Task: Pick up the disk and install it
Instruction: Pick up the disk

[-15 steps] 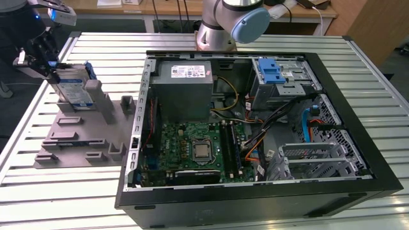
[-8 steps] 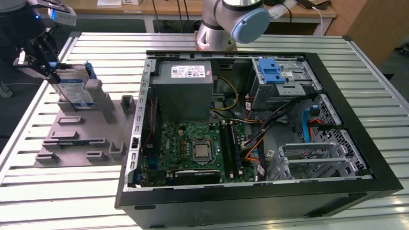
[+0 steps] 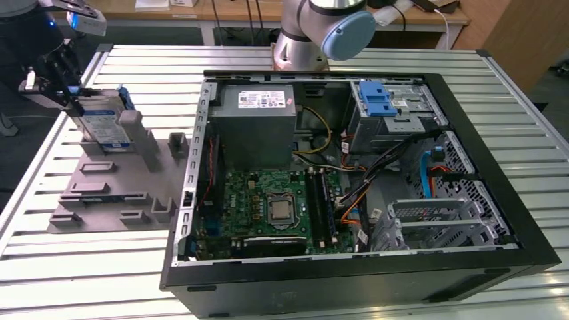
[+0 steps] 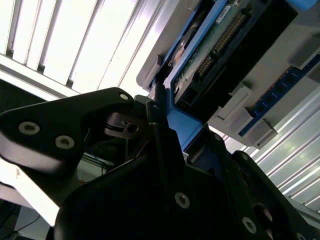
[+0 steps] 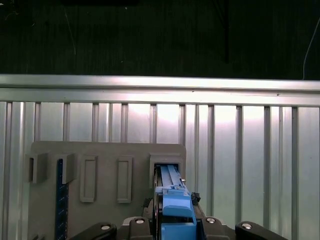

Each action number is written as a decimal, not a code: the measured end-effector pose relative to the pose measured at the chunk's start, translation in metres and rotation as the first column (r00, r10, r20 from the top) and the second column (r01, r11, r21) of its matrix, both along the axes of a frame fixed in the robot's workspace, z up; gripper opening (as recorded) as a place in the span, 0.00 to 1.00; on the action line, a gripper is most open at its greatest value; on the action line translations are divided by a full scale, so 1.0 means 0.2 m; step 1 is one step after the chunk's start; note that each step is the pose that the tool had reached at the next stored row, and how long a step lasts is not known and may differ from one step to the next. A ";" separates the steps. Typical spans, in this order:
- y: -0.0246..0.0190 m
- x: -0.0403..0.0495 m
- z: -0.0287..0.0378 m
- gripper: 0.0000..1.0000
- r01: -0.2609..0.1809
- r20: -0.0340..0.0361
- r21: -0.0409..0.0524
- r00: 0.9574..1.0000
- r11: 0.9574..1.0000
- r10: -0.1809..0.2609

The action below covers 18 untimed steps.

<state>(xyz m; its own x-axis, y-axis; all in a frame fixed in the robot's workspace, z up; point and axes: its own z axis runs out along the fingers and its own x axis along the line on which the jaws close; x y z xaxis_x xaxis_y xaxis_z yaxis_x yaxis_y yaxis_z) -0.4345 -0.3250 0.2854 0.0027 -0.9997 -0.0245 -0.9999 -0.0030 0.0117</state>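
Standing on its edge, the flat silver hard disk [image 3: 98,120] with a white-and-blue label and blue plastic side rails was at the exterior view's far left, in a slot of the grey plastic fixture [image 3: 106,193] with several upright holders. This fixture lay on the ribbed metal worktop [image 3: 89,267], just beside the open black computer case [image 3: 356,293].

The black gripper [image 3: 52,83] was at the end of the disk that pointed away from the case. In the second wrist view the gripper [image 4: 161,107] was closed narrowly on the blue rail of the disk [image 4: 220,45], with one finger on each side. In the first wrist view the disk [image 5: 175,200] was seen edge-on, running from the gripper into the slot of the fixture [image 5: 100,150].

Inside the case, the big grey power-supply box [image 3: 253,123] and the metal drive cage [image 3: 391,110] with a blue latch were well apart from the disk.
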 end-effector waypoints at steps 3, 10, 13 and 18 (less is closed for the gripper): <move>0.000 0.000 0.009 0.37 0.000 0.000 0.000 1.000 1.000 0.000; 0.000 0.000 0.036 0.37 0.000 0.000 0.000 1.000 1.000 0.000; 0.000 0.000 0.036 0.37 0.000 0.000 0.000 1.000 1.000 0.000; 0.000 0.000 0.036 0.37 0.000 -0.001 0.000 1.000 1.000 0.000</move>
<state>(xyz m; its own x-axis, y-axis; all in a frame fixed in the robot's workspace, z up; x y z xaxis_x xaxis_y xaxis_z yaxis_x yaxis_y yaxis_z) -0.4345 -0.3250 0.2926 0.0027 -0.9997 -0.0242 -0.9999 -0.0030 0.0123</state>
